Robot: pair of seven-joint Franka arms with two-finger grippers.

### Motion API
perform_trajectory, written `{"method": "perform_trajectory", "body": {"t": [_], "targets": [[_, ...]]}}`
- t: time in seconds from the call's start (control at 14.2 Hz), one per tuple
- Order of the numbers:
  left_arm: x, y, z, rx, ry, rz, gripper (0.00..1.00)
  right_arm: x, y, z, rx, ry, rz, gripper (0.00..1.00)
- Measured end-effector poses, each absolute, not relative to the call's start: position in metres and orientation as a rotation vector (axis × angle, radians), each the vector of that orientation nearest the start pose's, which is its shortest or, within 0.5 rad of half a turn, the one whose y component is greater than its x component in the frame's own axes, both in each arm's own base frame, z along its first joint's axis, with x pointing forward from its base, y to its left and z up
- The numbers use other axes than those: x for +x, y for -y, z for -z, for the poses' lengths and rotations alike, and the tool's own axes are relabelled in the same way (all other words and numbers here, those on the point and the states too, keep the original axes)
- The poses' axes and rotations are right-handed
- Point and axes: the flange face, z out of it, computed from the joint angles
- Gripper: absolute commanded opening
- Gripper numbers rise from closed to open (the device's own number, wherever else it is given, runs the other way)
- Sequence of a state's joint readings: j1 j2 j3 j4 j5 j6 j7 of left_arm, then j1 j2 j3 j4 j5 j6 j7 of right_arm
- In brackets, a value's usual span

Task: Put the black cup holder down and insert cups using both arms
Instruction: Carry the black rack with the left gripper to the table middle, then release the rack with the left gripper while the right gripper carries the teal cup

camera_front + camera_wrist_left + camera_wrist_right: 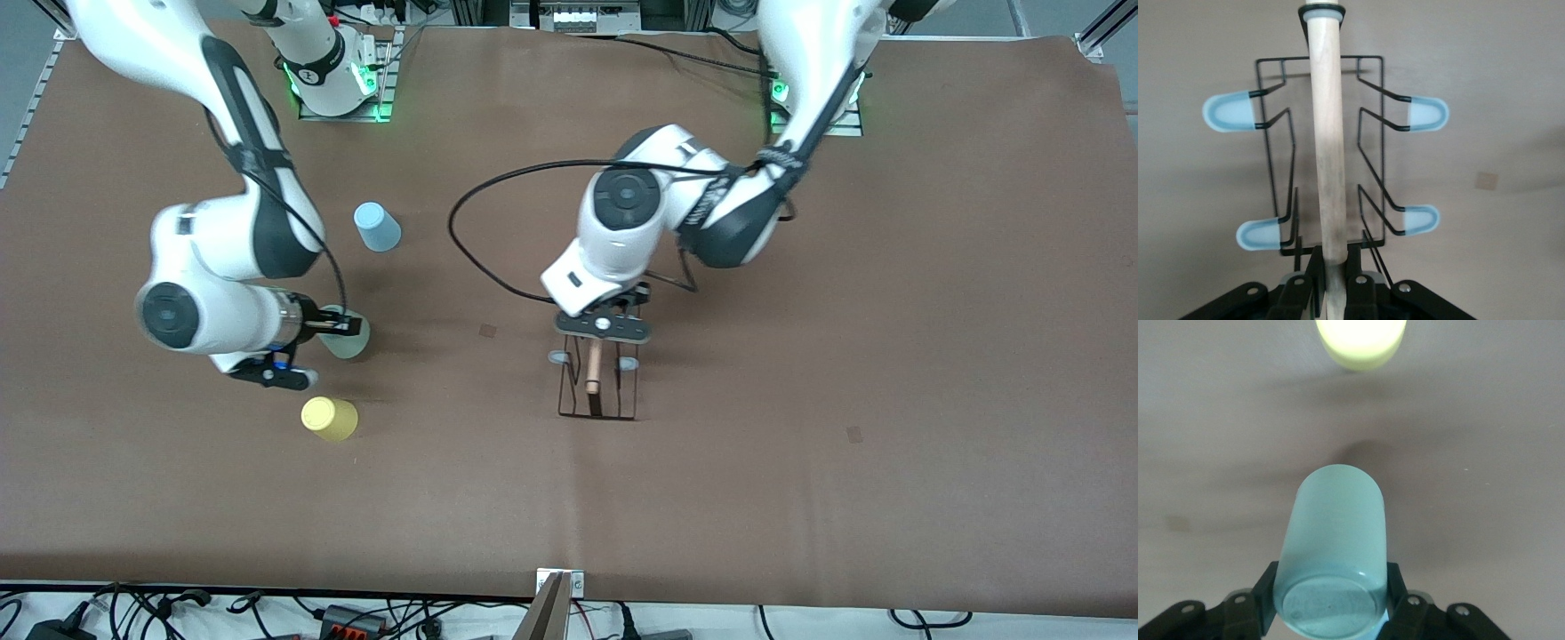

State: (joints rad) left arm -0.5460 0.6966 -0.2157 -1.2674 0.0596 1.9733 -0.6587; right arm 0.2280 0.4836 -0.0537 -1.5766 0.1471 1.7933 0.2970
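Nearest my front camera sits the small yellow plastic tumbler (330,419), upside down on the brown table cover (800,498) toward the right arm's end. Level with it, mid-table, I see the thin black wire cup holder (597,394) with its pale wooden rod handle (1327,140) and grey-tipped pegs (1228,111). My left gripper (603,331) has its jaws clamped on that rod at its top end, though I cannot tell whether the wire base bears its full weight on the cover.

A little farther from the camera, my right gripper (1331,613) has its jaws wide around the pale green plastic tumbler (1335,547), pinching it near its closed base; in the front view that cup (348,336) sits low, just beside the table surface, so I cannot say it is lifted. Farthest off stands the light blue plastic tumbler (378,227), untouched.

I judge the first cup just grasped, but cannot say whether the holder is fully placed. Next I would make sure the holder is down, raise the green cup, carry it toward the rack, and tip its mouth over a free peg while the left arm steadies the handle.
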Motion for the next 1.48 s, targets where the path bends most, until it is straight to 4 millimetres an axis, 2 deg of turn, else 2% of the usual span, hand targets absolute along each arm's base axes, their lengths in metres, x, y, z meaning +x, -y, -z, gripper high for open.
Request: {"method": "perform_trajectory", "body": {"t": [0.07,0.14,0.35,0.56,0.77,0.84,0.91,0.98,1.05,1.12,1.26,1.4,1.48], "targets": [[0.561,0.489,-0.347,-3.223,-0.108,-0.053,0.01,0.647,-0.128,-0.360,-3.048,-0.261,-0.420,0.29],[0.558,0.494,-0.345,-3.227,-0.098,-0.050,0.01,0.649,-0.127,-0.370,-3.047,-0.261,-0.410,0.29],[0.558,0.496,-0.344,-3.228,-0.042,-0.052,0.01,0.650,-0.126,-0.362,-3.047,-0.267,-0.432,0.30],[0.560,0.496,-0.338,-3.225,0.015,-0.060,0.08,0.651,-0.125,-0.354,-3.048,-0.269,-0.450,0.30],[0.560,0.498,-0.334,-3.223,0.018,-0.069,0.36,0.650,-0.127,-0.354,-3.048,-0.264,-0.450,0.30],[0.559,0.499,-0.332,-3.219,0.014,-0.075,0.51,0.650,-0.128,-0.354,-3.049,-0.261,-0.451,0.30],[0.557,0.501,-0.330,-3.218,0.009,-0.078,0.93,0.649,-0.129,-0.354,-3.049,-0.259,-0.455,0.30],[0.555,0.503,-0.330,-3.219,0.004,-0.078,1.00,0.649,-0.130,-0.353,-3.049,-0.257,-0.461,0.30],[0.555,0.505,-0.333,-3.223,0.001,-0.070,1.00,0.649,-0.130,-0.353,-3.049,-0.256,-0.464,0.30],[0.556,0.505,-0.340,-3.230,-0.002,-0.054,1.00,0.648,-0.131,-0.353,-3.049,-0.255,-0.464,0.30],[0.562,0.498,-0.371,-3.235,0.008,-0.020,1.00,0.648,-0.136,-0.355,-3.043,-0.245,-0.461,0.30],[0.574,0.465,-0.410,-3.204,0.073,-0.029,1.00,0.646,-0.151,-0.358,-3.038,-0.212,-0.459,0.30],[0.587,0.439,-0.431,-3.199,0.130,-0.017,1.00,0.643,-0.163,-0.359,-3.039,-0.198,-0.460,0.30]]}}
